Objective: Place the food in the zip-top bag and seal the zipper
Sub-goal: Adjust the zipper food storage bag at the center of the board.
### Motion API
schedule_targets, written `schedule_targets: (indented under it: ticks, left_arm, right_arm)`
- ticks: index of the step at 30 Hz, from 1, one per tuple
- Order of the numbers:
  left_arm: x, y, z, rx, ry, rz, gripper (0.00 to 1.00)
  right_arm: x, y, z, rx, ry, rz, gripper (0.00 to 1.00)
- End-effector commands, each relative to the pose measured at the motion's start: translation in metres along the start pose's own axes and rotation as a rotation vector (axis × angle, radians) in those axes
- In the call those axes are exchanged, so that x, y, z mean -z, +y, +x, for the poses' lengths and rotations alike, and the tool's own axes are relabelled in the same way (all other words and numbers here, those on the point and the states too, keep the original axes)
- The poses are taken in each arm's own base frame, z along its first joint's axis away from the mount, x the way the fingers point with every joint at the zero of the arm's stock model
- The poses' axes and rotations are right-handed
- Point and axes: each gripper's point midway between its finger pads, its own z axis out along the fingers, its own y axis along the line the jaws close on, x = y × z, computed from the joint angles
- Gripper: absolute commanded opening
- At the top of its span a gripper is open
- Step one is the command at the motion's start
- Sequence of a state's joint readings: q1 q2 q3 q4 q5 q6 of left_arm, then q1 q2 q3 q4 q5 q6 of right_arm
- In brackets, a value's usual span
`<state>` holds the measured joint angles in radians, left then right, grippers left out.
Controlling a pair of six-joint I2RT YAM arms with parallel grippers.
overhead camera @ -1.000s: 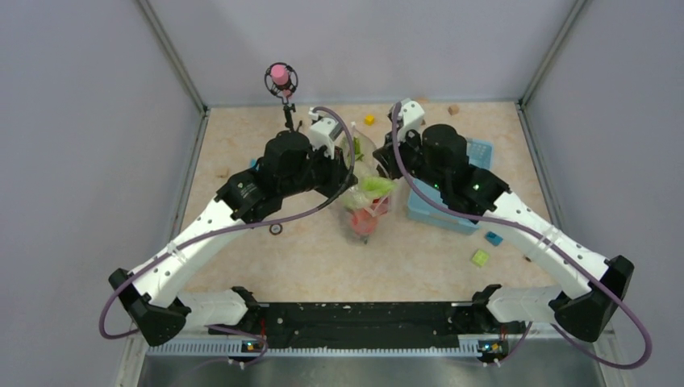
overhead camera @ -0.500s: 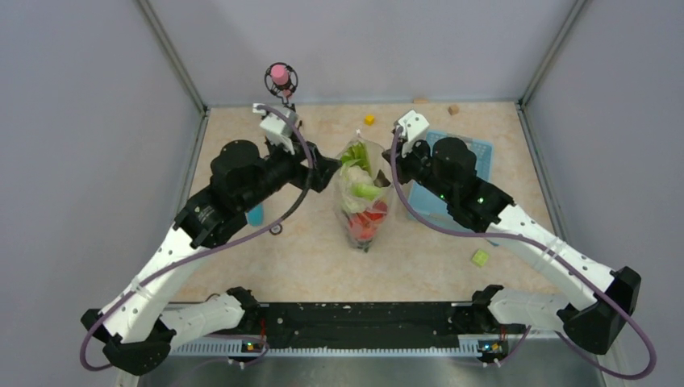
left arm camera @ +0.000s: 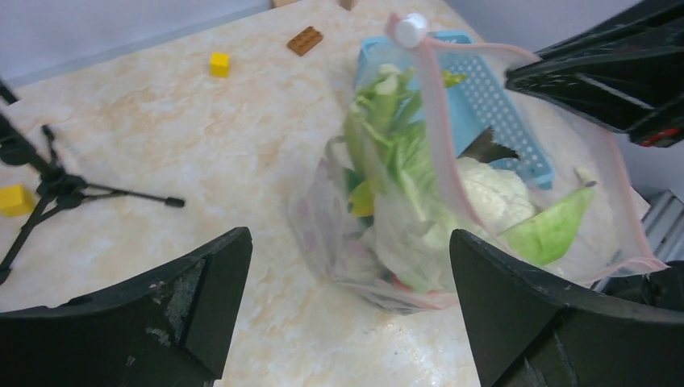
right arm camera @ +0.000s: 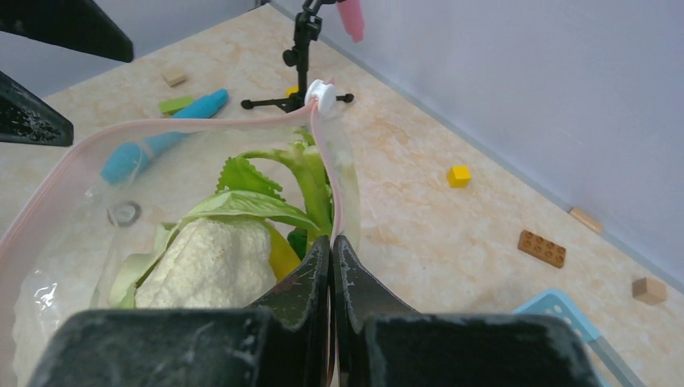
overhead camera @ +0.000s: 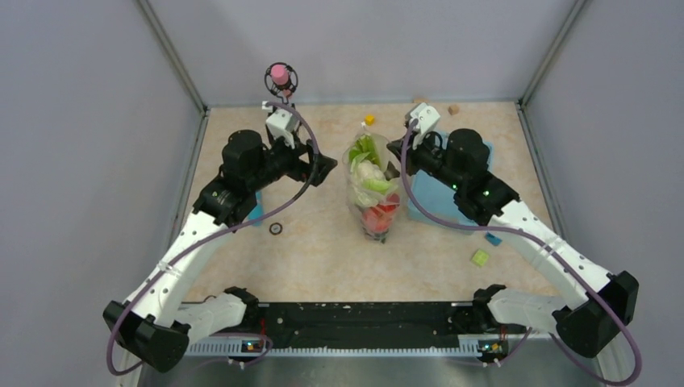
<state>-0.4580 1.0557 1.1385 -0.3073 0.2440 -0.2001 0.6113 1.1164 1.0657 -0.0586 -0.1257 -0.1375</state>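
Observation:
The clear zip-top bag (overhead camera: 373, 193) stands mid-table, holding the food: cauliflower (right arm camera: 214, 262), leafy greens (left arm camera: 387, 137), a green pod (left arm camera: 552, 230) and red fruits (overhead camera: 379, 218). Its pink zipper (right arm camera: 121, 131) runs in a loop from a white slider (right arm camera: 321, 91), so the mouth looks parted. My right gripper (right arm camera: 331, 242) is shut on the zipper strip just below the slider, at the bag's right side (overhead camera: 397, 161). My left gripper (left arm camera: 348, 235) is open and empty, a little left of the bag (overhead camera: 325, 164) and not touching it.
A light-blue basket (overhead camera: 440, 197) lies right of the bag, under my right arm. A small tripod with a pink top (overhead camera: 280, 76) stands at the back left. Small blocks (overhead camera: 369, 119) (overhead camera: 480, 257) lie scattered about. A blue stick (right arm camera: 161, 137) and a small ring (overhead camera: 276, 229) lie on the left.
My left gripper let go of the bag, opened wide and pulled back to the left. The bag, still held by my right gripper, shifted slightly right and stands more upright.

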Motion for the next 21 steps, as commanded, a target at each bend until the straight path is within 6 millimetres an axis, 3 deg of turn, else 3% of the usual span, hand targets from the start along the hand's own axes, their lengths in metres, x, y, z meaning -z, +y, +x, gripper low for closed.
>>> schedule_targets:
  ticks: [1,6,9,13,21]
  left_arm:
    - [-0.013,-0.024,-0.01,-0.071,-0.053,0.172,0.98]
    - [-0.03,-0.012,0.004,-0.092,-0.016,0.144,0.98]
    - [-0.032,-0.014,-0.001,-0.134,-0.051,0.165,0.98]
    - [-0.029,-0.029,-0.002,-0.195,-0.096,0.266,0.98]
    - [-0.035,-0.06,0.008,-0.138,-0.05,0.476,0.97]
  right_arm:
    - [-0.011,0.009,-0.058,0.031,-0.19,-0.114,0.0]
    - [-0.028,0.015,-0.06,0.034,-0.198,-0.192,0.0]
    - [-0.038,0.019,-0.058,0.033,-0.199,-0.253,0.0]
    - [-0.048,0.022,-0.056,0.037,-0.205,-0.345,0.0]
    - [-0.068,0.039,-0.061,0.069,-0.226,-0.497,0.0]
